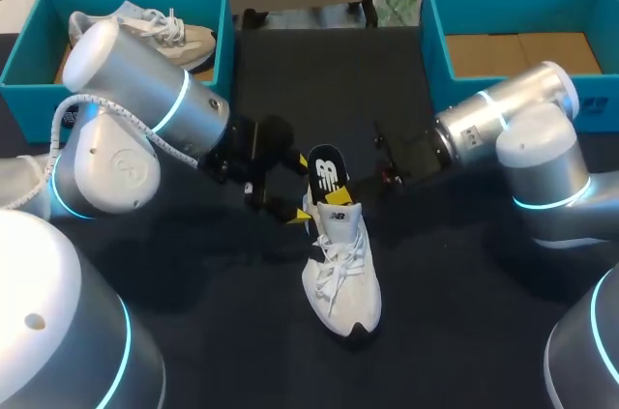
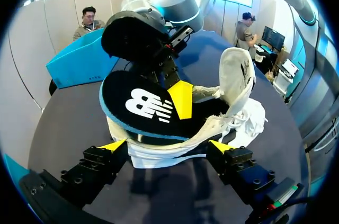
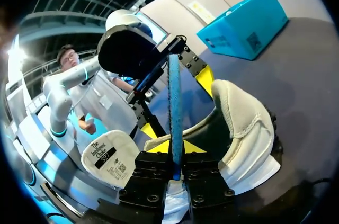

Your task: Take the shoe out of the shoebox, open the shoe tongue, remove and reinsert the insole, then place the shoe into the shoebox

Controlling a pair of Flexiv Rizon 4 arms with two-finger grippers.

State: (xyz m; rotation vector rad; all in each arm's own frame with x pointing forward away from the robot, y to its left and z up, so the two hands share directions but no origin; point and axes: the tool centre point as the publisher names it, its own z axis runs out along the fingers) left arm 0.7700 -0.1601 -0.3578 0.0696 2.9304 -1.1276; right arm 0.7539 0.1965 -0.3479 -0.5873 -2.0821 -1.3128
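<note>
One white shoe (image 1: 340,269) near the middle of the dark worktop (image 1: 464,264), upright on its sole, toe toward the robot, laces loose over the forefoot. Out of the white shoe's heel opening, black insole (image 1: 325,169) with a blue edge and a white logo: stands tilted, lower end down inside, upper end raised above the heel. Ahead of the insole, tongue (image 2: 235,75) lifted up and leaning toward the toe, padded inner face showing. From the white shoe's left, left end effector (image 2: 167,145): straddles the heel with fingers spread wide, sets one yellow tip against each side, grips the white shoe there. From the white shoe's right, right end effector (image 3: 173,147): pinches the raised part of the insole by its edge, fingers pressed almost together on the thin foam. Well beyond the white shoe and off to its left, left shoebox (image 1: 19,61), teal: holds a beige shoe (image 1: 169,32) lying inside. Well beyond the white shoe and off to its right, right shoebox (image 1: 435,42), also teal: shows a brown cardboard floor.
</note>
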